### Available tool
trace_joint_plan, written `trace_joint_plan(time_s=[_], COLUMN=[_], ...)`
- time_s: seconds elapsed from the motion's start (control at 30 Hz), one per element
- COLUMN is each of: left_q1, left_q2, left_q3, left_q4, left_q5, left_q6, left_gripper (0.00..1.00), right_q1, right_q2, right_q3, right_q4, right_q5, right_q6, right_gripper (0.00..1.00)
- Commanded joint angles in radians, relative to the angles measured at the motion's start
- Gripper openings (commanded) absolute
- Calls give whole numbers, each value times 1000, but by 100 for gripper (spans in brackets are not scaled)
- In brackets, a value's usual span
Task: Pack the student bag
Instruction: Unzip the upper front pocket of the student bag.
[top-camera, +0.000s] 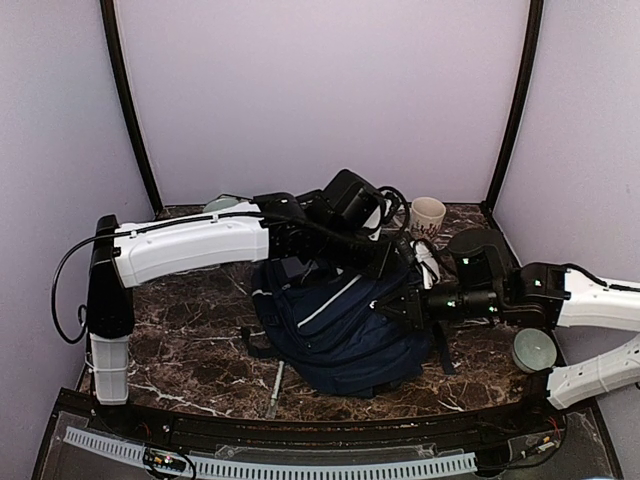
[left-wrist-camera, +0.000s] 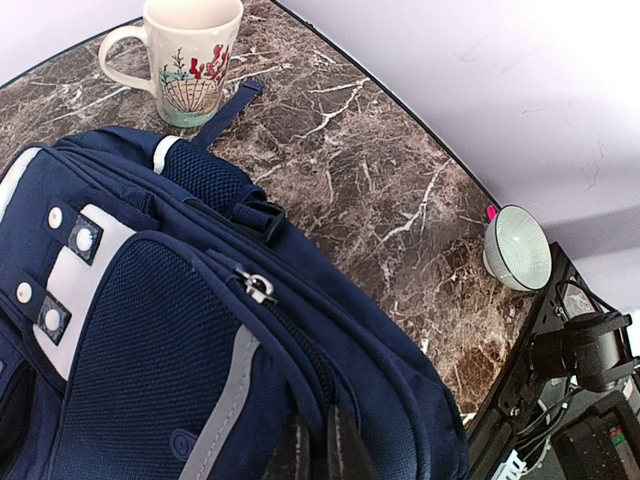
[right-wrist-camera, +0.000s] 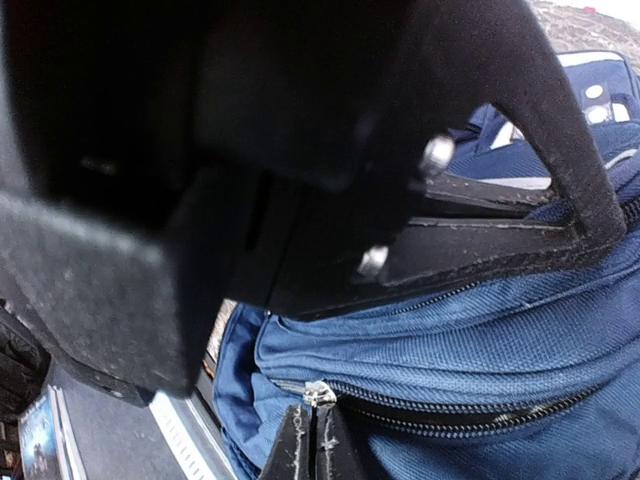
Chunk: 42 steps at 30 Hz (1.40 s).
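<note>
The student bag (top-camera: 335, 325), navy with a pale diagonal stripe, lies in the middle of the marble table. My left gripper (top-camera: 392, 264) reaches over its top from the left. In the left wrist view its fingers (left-wrist-camera: 341, 452) are shut on a fold of the bag's fabric (left-wrist-camera: 150, 340) beside a zipper line, below a silver zipper pull (left-wrist-camera: 256, 287). My right gripper (top-camera: 388, 302) comes in from the right at the bag's side. In the right wrist view it (right-wrist-camera: 314, 445) is shut on a silver zipper pull (right-wrist-camera: 318, 393) of the student bag (right-wrist-camera: 480, 340).
A painted mug (top-camera: 427, 214) (left-wrist-camera: 190, 55) stands behind the bag at the back right. A round pale bowl (top-camera: 533, 350) (left-wrist-camera: 518, 247) sits near the right arm. A thin pen-like stick (top-camera: 275, 390) lies at the front. Purple walls enclose the table.
</note>
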<state>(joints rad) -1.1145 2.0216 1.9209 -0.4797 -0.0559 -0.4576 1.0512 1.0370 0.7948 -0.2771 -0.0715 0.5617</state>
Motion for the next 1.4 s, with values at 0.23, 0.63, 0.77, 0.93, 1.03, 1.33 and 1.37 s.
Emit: trace_joint_plan(time_s=[0.23, 0.63, 0.77, 0.93, 1.03, 1.33, 1.37], left_q1=[16, 16, 16, 16, 16, 20, 21], left_q2=[-29, -59, -85, -95, -92, -46, -43], left_q3=[120, 101, 77, 87, 87, 169, 178], left_q4=[173, 179, 183, 200, 226, 235, 240], left_q5=[65, 33, -7, -35, -26, -29, -32], left_q6=[77, 49, 45, 13, -14, -15, -16], left_gripper=[0, 0, 0, 0, 0, 0, 0], right_q1=[23, 38, 38, 38, 39, 55, 64], right_q2=[75, -14, -39, -42, -21, 113, 129], right_q3=[-20, -56, -21, -29, -43, 0, 6], right_q4=[145, -53, -173, -180, -108, 19, 17], right_q5=[-106, -195, -172, -161, -172, -218, -219], right_q6=[50, 53, -13, -14, 14, 30, 27], right_gripper=[0, 0, 0, 0, 0, 0, 0])
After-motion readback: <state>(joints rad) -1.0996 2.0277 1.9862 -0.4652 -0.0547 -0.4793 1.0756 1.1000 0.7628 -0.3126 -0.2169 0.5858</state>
